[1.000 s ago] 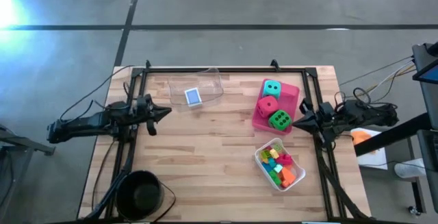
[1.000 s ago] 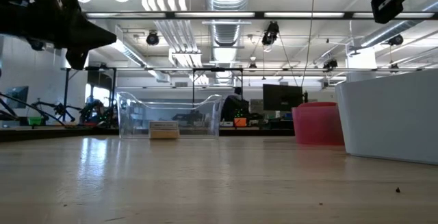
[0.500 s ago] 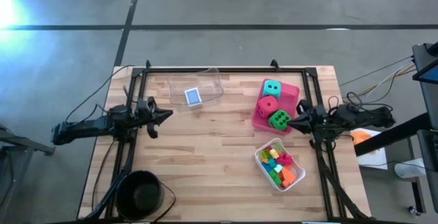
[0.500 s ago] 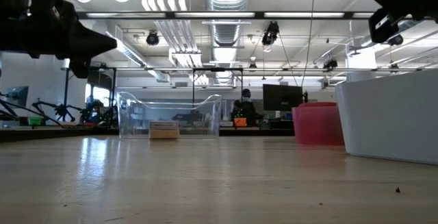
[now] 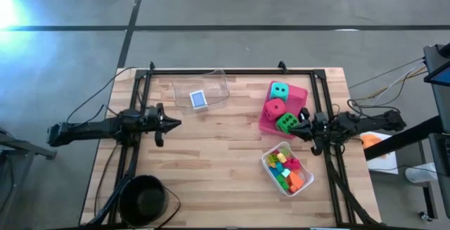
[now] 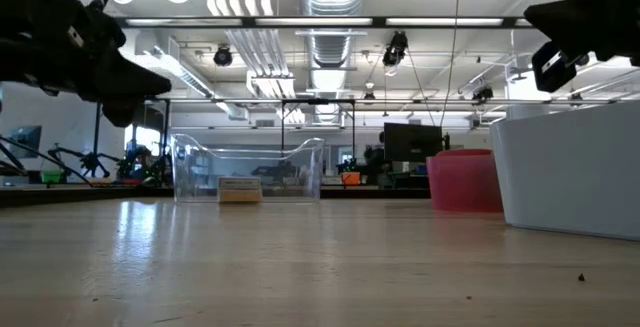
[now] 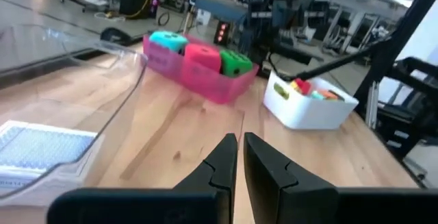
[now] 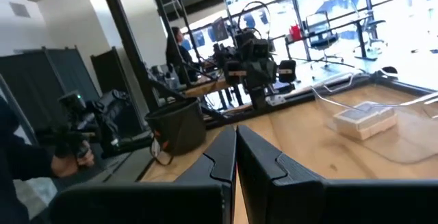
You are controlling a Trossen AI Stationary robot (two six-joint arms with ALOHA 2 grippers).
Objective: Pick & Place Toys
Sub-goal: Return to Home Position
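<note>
Wood tabletop [image 5: 211, 149], arms reaching in from opp. sides. My left gripper [image 5: 176, 124] hangs over the table's left part, fingers pinched together, empty. My right gripper [image 5: 295, 126] is clenched and empty too, just beside the pink tray [image 5: 301, 93] w/ three dice [image 5: 275, 107]. Bricks [image 5: 288, 172] fill the white tray [image 5: 266, 158]; blue card box [image 5: 199, 100] lies in the clear tray [image 5: 219, 88].
</note>
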